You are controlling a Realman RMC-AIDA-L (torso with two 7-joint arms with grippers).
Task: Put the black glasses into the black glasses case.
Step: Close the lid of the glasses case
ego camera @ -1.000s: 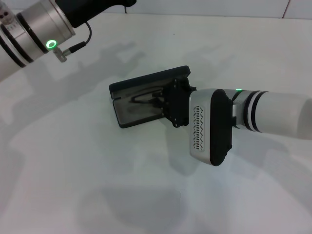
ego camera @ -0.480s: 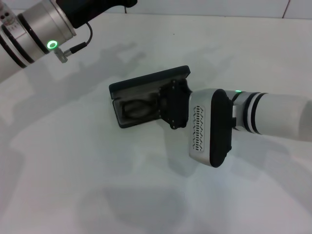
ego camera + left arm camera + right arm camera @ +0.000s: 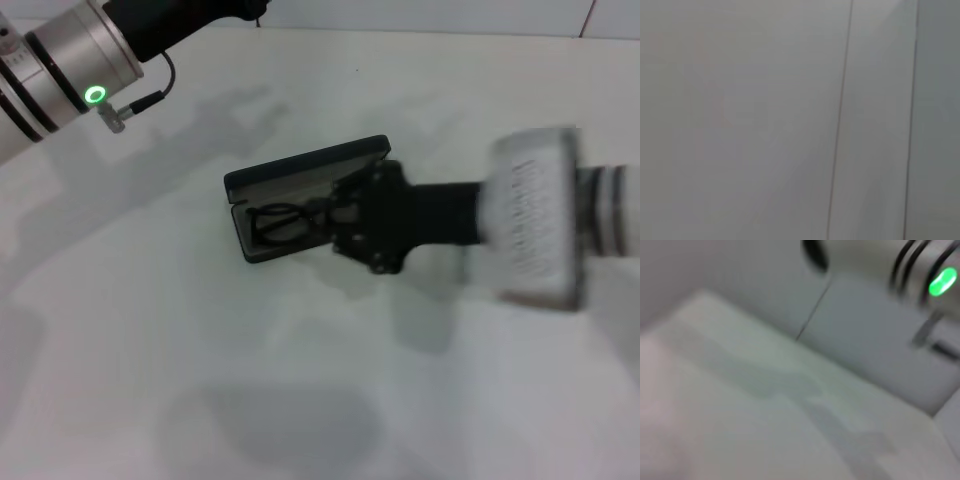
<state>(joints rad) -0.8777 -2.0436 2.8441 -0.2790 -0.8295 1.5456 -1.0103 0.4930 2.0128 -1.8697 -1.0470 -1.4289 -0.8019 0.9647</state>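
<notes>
My right gripper point(image 3: 345, 215) is at the right-hand end of the black glasses case point(image 3: 300, 165), and my wrist has just swung round hard. A second ago that wrist housing was low and close over the case; now it's pulled back toward the right edge of the table point(image 3: 150, 380) and streaked with motion. Whether my fingers are parted or closed I can't tell; they're a dark mass against the dark case.

The black glasses point(image 3: 290, 222) are lying in the tray of the case, one lens toward each end, frame flat against the grey lining. A second ago they sat more tilted under my fingers, so they look settled now. The lid is standing up along the far side, open. I'd say the placement is as good as done, with only release and withdrawal left.

My left arm is parked high over the far left corner of the table, green ring lit, its gripper out of sight. No lettering readable on the case from here. My wrist views show pale wall, blurred table and, in the right one, part of my left arm.
</notes>
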